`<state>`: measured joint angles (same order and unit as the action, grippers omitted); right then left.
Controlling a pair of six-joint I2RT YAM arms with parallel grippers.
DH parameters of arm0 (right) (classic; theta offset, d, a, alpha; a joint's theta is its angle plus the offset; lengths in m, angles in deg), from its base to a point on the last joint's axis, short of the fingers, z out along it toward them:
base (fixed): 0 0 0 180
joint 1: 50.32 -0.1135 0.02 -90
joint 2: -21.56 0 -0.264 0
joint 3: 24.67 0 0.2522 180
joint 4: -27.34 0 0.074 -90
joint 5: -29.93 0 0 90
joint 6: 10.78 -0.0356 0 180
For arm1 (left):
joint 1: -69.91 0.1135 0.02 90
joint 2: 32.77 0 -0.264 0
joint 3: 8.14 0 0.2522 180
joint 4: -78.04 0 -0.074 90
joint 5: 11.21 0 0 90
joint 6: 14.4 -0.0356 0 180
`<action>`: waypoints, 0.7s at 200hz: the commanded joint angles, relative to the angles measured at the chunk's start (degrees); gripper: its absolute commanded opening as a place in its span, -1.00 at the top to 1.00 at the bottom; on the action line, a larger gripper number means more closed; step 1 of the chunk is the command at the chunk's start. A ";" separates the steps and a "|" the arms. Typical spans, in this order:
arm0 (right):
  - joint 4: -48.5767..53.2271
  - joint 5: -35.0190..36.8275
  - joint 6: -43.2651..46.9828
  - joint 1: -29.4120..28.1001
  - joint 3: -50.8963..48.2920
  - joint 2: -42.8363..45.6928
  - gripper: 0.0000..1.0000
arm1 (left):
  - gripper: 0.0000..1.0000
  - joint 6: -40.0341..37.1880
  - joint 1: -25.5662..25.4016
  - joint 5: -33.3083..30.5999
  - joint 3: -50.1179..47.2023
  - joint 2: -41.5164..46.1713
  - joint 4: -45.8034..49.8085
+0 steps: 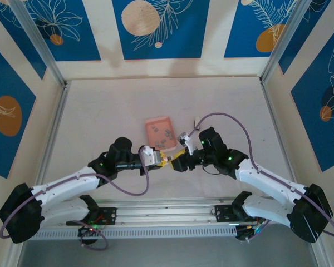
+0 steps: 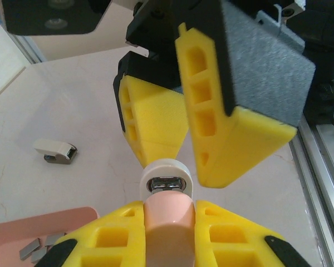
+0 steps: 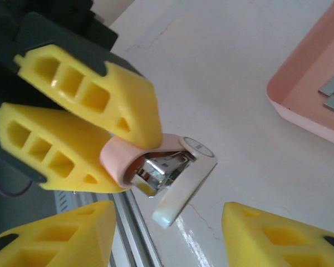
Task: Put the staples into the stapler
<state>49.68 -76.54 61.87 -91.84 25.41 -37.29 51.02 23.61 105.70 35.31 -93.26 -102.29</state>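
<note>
Overhead, the staples [image 1: 165, 133] are seen as tiny grey strips scattered in a salmon-pink tray [image 1: 151, 123] near the middle of a pale, stone-like worktop [image 1: 111, 111]. The enclosure is walled with light panels painted with blue fields, white leaves and orange discs. Just in front of the tray, the left gripper [image 1: 165, 162] and the right gripper [image 1: 177, 163] are found tip to tip.

From the left wrist, a small stapler [image 2: 166, 203] with a pink body and a white top is shown clamped between the left gripper's yellow fingers. The right gripper's jaws are spread wide just above it. A small white-and-metal piece [image 2: 56, 151] rests apart on the worktop.

From the right wrist, the stapler's white lid is seen swung open over bright metal. A round mark on the lid is too blurred to be read.
</note>
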 commanded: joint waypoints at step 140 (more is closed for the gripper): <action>-3.52 3.46 -10.25 5.05 -4.84 -8.27 0.06 | 0.68 1.01 -0.36 1.35 -0.47 3.31 -3.53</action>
<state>48.70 -72.26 52.78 -87.03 21.89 -45.55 51.28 23.61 105.55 35.22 -91.62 -102.79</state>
